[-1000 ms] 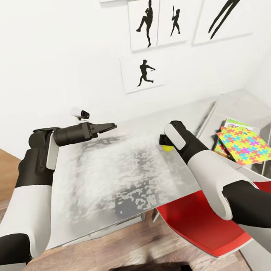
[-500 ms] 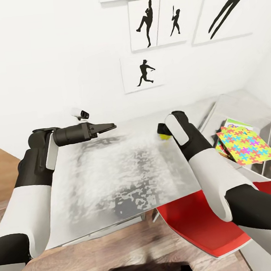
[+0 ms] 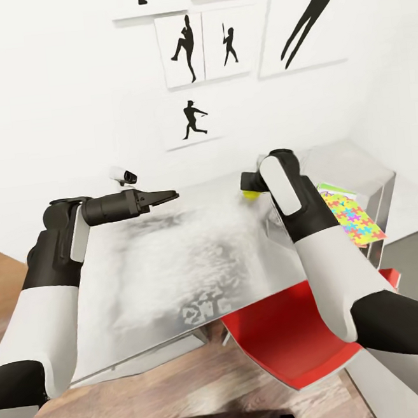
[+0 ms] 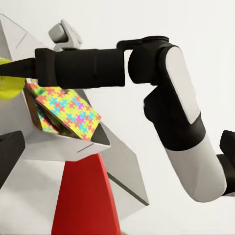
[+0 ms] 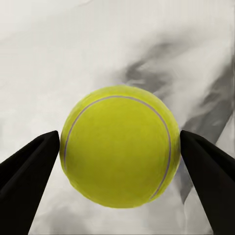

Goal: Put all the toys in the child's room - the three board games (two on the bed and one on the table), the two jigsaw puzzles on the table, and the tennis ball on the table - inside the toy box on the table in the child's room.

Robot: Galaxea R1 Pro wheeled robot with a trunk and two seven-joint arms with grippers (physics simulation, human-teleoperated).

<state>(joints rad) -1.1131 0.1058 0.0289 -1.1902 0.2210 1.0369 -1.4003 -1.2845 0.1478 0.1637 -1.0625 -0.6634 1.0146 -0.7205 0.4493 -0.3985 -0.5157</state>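
My right gripper (image 3: 250, 189) is shut on the yellow-green tennis ball (image 3: 253, 194), holding it over the far right part of the light-grey table (image 3: 176, 263). In the right wrist view the ball (image 5: 117, 152) sits between both fingers of the right gripper (image 5: 120, 166). Just right of it stands the grey toy box (image 3: 351, 163), with a multicoloured jigsaw puzzle (image 3: 356, 220) lying inside on another flat piece. My left gripper (image 3: 168, 195) hovers open over the table's far left. The left wrist view shows the ball (image 4: 10, 84), the puzzle (image 4: 68, 113) and the toy box (image 4: 122, 166).
A red chair (image 3: 291, 335) is tucked under the table's near right edge. The white wall behind the table carries black baseball-player prints (image 3: 191, 118). Wood-plank floor (image 3: 156, 393) shows below the table's front edge.
The camera has swung right, so the whole scene slid left in the picture. My right gripper has lifted the tennis ball and now holds it closer to the toy box.
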